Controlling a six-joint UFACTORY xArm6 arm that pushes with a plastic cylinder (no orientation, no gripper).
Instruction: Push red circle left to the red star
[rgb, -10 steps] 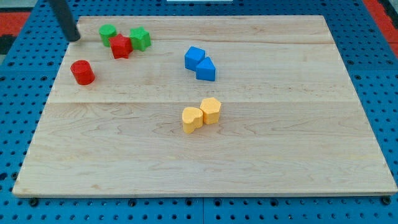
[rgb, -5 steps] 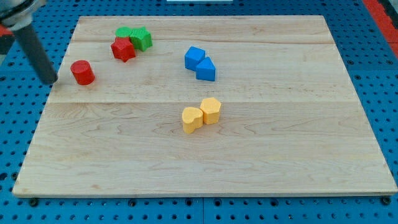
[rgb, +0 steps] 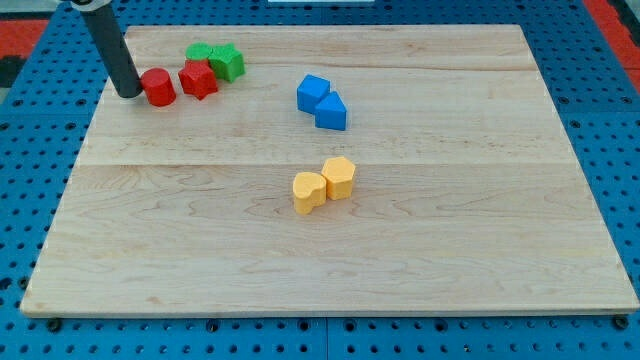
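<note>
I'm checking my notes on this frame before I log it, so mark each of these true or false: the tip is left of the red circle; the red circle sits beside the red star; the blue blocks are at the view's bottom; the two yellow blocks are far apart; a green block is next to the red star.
1. My tip is on the view's left side of the red circle. True.
2. The red circle sits just left of the red star. True.
3. The two blue blocks lie at the view's bottom. False: they lie in the upper half, right of the red star.
4. The two yellow blocks are far apart. False: they sit side by side near the board's middle.
5. A green block is next to the red star. True.
</note>
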